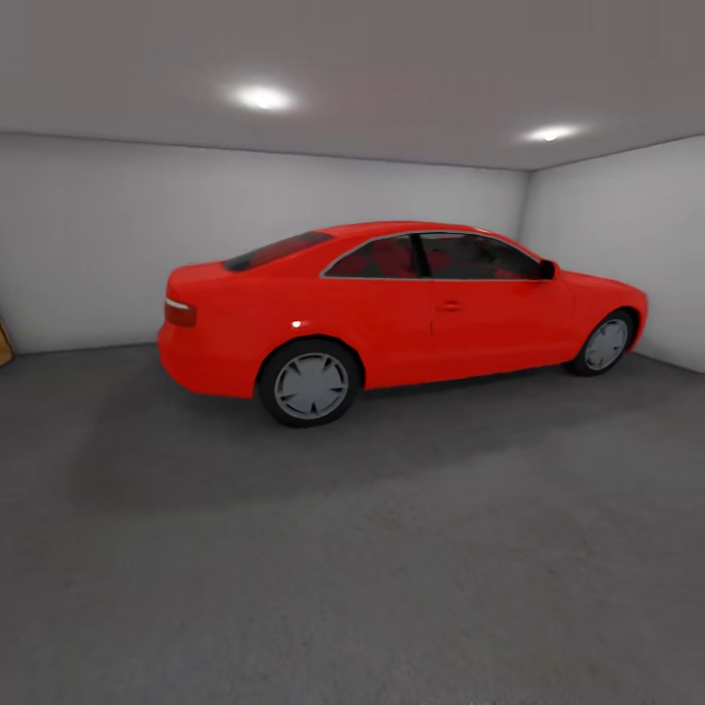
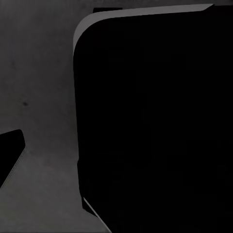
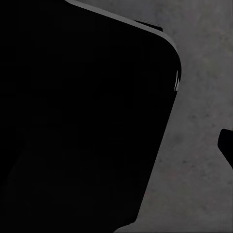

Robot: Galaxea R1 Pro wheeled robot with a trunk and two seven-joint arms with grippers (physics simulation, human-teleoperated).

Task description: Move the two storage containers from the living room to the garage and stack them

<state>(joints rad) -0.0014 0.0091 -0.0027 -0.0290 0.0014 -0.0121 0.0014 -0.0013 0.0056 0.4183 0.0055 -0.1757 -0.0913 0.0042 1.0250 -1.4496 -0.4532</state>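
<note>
Beside the red car [image 1: 392, 313], I see a brown thing [image 1: 5, 345] cut off at the wall; each wrist camera faces an unreadable black mass.

The head camera looks forward and slightly down across the garage, from well back, taking in the red car [image 1: 401, 308] side-on, the pale far wall [image 1: 117, 235] and a wide stretch of grey concrete floor [image 1: 352, 587]. Each wrist camera points down, close against a large black rounded body [image 2: 155, 121] [image 3: 77, 116], perhaps part of the robot itself, beside mottled floor [image 2: 39, 73] [image 3: 204, 97]. All three views share only that floor.
</note>
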